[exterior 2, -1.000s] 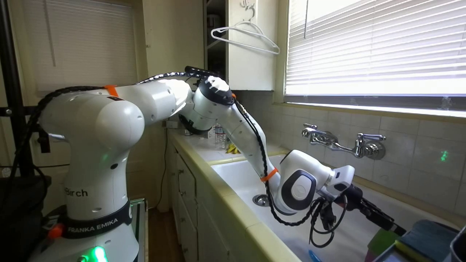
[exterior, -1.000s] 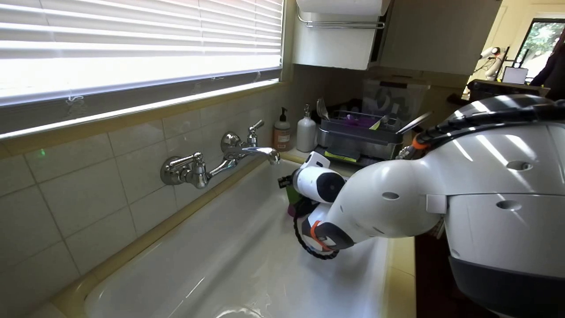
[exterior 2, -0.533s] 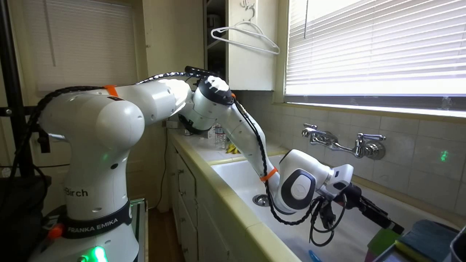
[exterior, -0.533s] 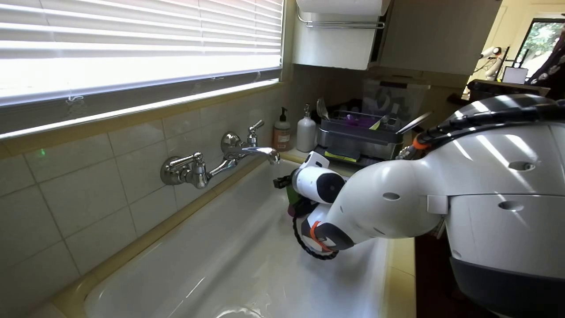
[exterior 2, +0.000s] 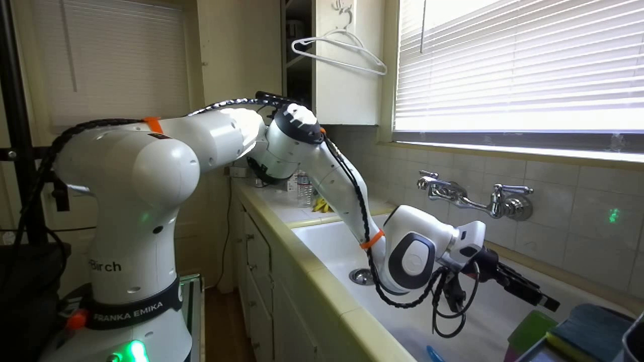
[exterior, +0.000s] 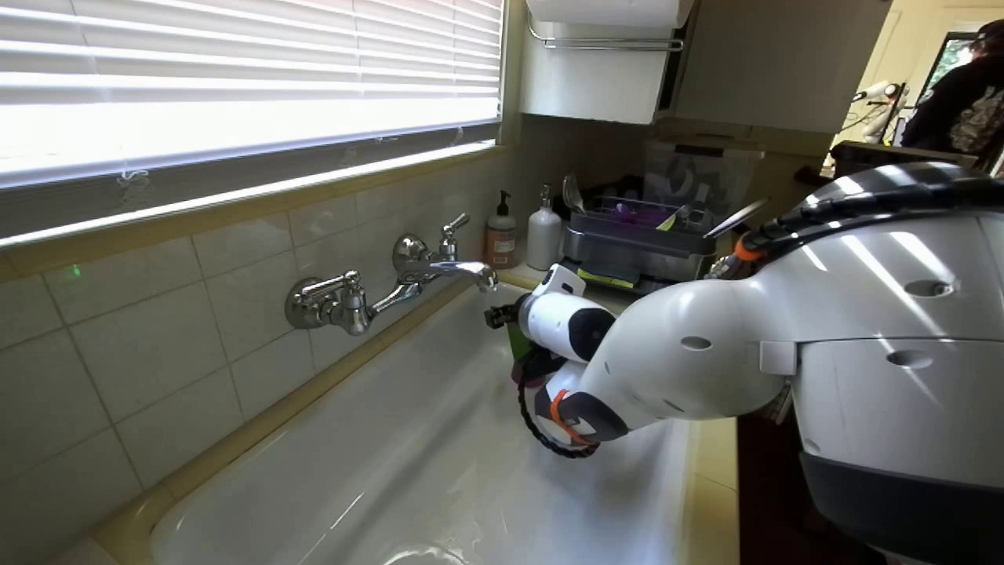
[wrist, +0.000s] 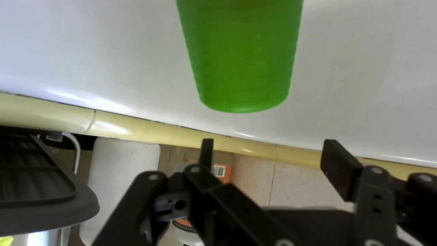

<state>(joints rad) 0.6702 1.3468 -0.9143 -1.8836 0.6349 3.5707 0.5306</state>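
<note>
My gripper (wrist: pixel 271 157) is open with nothing between its fingers. It also shows in both exterior views (exterior: pixel 497 316) (exterior 2: pixel 547 301), above the sink near the tiled wall. A green cup (wrist: pixel 244 58) is nearest to it, apart from the fingers. In an exterior view, the cup (exterior 2: pixel 529 333) stands in the sink just below the fingertips, with a pink part under the green. In an exterior view, the arm hides much of the green cup (exterior: pixel 518 345). The white sink (exterior: pixel 376 455) lies below the arm.
A chrome faucet (exterior: pixel 447 271) reaches over the sink. An orange-labelled bottle (exterior: pixel 500 242) and a white pump bottle (exterior: pixel 543 239) stand at the sink's corner beside a dish rack (exterior: pixel 639 239). A blue cloth (exterior 2: pixel 596 329) and a blue item (exterior 2: pixel 434 353) show near the cup.
The gripper has risen slightly away from the green cup and shifted a little toward the wall. More of the cup shows below it. A person has come further into view in the far background.
</note>
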